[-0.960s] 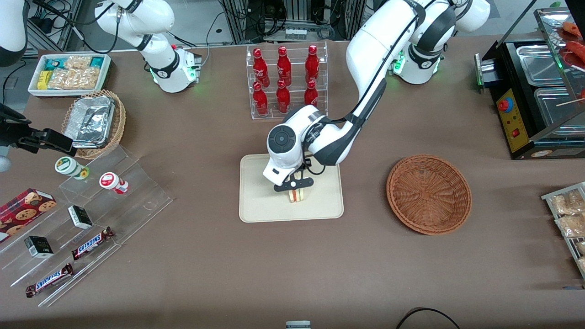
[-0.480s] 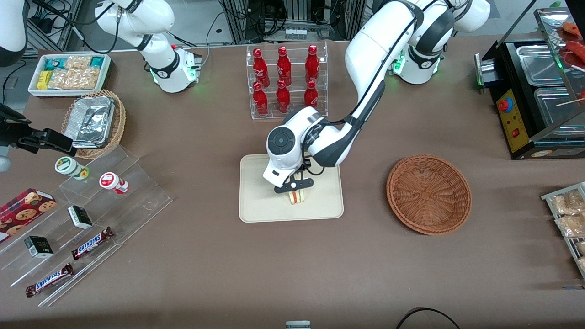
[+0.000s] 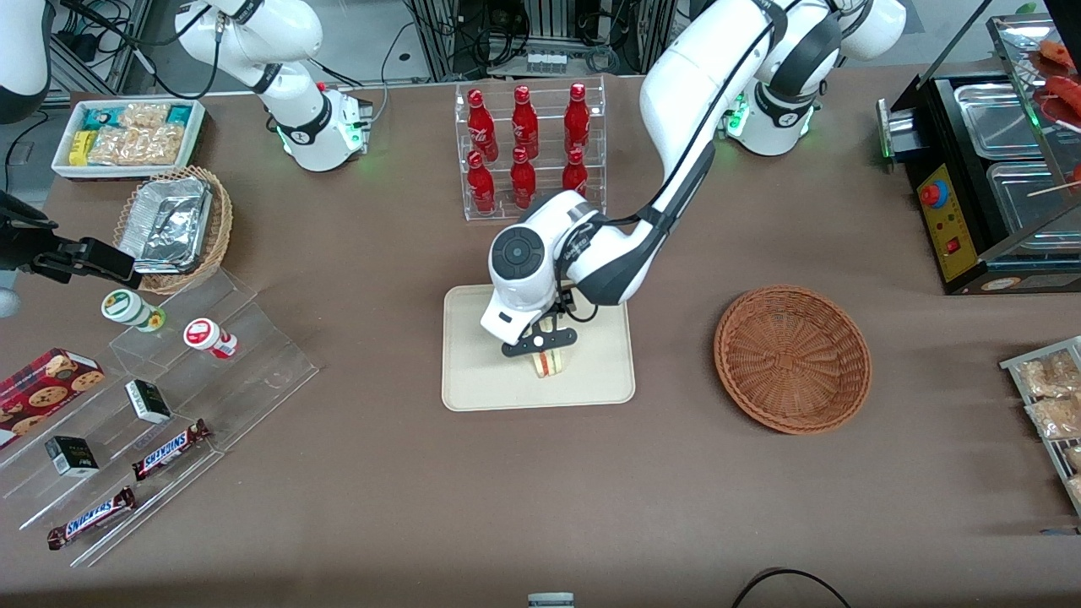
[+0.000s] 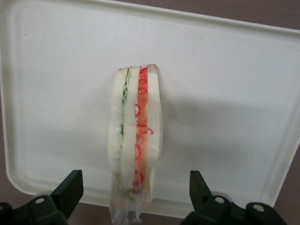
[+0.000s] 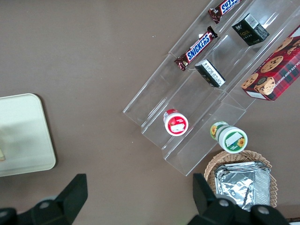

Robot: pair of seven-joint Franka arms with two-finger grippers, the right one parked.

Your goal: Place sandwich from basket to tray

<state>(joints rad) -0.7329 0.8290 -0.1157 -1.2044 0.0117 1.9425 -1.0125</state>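
Observation:
The sandwich (image 3: 550, 364) stands on its edge on the cream tray (image 3: 477, 376), near the tray's middle. In the left wrist view the sandwich (image 4: 135, 140) shows white bread with red and green filling in clear wrap, resting on the tray (image 4: 225, 93). My gripper (image 3: 540, 342) hovers just above it, open. Its black fingers (image 4: 70, 187) stand well apart on either side of the sandwich without touching it, and the gripper (image 4: 135, 185) holds nothing. The reddish-brown basket (image 3: 792, 359) sits empty toward the working arm's end of the table.
A clear rack of red bottles (image 3: 528, 152) stands farther from the front camera than the tray. Acrylic steps with snacks (image 3: 160, 397), a foil-lined wicker basket (image 3: 173, 228) and a white snack box (image 3: 127, 135) lie toward the parked arm's end. A black food warmer (image 3: 988, 169) stands near the basket's end.
The wrist has lifted slightly and shifted a little toward the parked arm's end. The sandwich stays where it was on the tray.

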